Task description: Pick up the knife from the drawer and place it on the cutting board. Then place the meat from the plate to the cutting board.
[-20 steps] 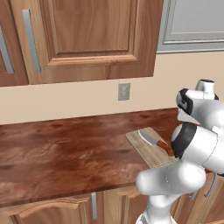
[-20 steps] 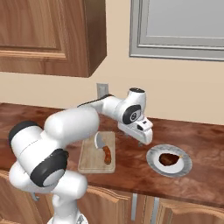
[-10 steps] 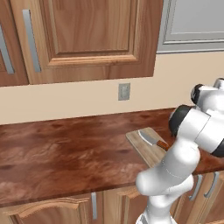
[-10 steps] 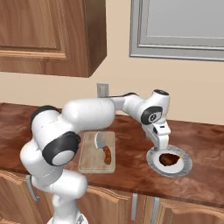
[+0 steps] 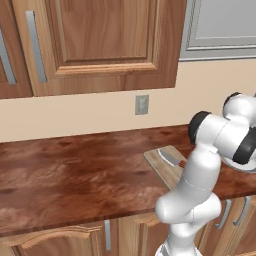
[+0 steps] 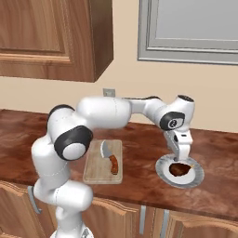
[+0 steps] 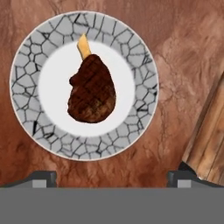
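hovering over the plate [image 7: 144, 52], fingers [image 7: 41, 178] spread wide and empty; the meat [image 7: 92, 89] lies at the plate's centre, ahead of the tips and nearer one side, long axis running away from them, bone end farthest. knife [image 6: 110, 158] already on cutting board [image 6: 95, 171].

Premises: a rendered domestic kitchen. Evidence: reddish-brown wood counter [image 5: 75, 170] along a beige wall, arched-panel upper cabinets [image 5: 95, 40] with grey bar handles, matching base cabinets [image 6: 111, 218] beneath, and a wall outlet [image 5: 142, 104]. On the counter: a cutting board [image 6: 100, 168] bearing a knife [image 6: 110, 157], and a plate [image 7: 30, 65] of meat [image 7: 92, 89].
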Robot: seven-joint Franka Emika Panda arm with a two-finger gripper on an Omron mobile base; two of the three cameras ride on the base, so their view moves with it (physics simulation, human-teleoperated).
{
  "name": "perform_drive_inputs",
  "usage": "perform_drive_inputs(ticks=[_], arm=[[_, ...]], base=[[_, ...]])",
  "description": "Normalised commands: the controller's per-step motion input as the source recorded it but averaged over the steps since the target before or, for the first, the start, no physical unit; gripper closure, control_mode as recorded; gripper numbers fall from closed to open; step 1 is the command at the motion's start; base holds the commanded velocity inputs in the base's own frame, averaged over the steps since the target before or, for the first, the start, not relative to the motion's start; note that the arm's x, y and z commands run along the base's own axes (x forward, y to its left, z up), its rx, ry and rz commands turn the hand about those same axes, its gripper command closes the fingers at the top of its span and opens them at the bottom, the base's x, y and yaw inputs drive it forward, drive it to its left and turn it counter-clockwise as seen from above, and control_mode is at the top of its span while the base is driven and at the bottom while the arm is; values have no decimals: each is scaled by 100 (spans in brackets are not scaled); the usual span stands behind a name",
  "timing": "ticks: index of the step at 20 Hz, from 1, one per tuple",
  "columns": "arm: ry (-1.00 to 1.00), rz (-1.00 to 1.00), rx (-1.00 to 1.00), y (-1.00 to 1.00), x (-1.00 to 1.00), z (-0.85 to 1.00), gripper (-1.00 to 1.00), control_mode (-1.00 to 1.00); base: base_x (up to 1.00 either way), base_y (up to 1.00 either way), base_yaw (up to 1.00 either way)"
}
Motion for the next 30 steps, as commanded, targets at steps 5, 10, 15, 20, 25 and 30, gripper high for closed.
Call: perform_drive_inputs(ticks=[5,10,15,20,25,30], arm=[[0,0,0,-12,0,-19,-100,-100],[0,0,0,-8,0,-21,-100,-100],[0,0,0,-3,0,-12,-100,-100],[0,0,0,-10,1,-9,-100,-100],[0,0,0,0,9,-30,-100,-100],[0,0,0,0,19,-34,-100,-100]], base=[[0,0,0],[0,0,0],[0,0,0],[0,0,0],[0,0,0],[0,0,0]])
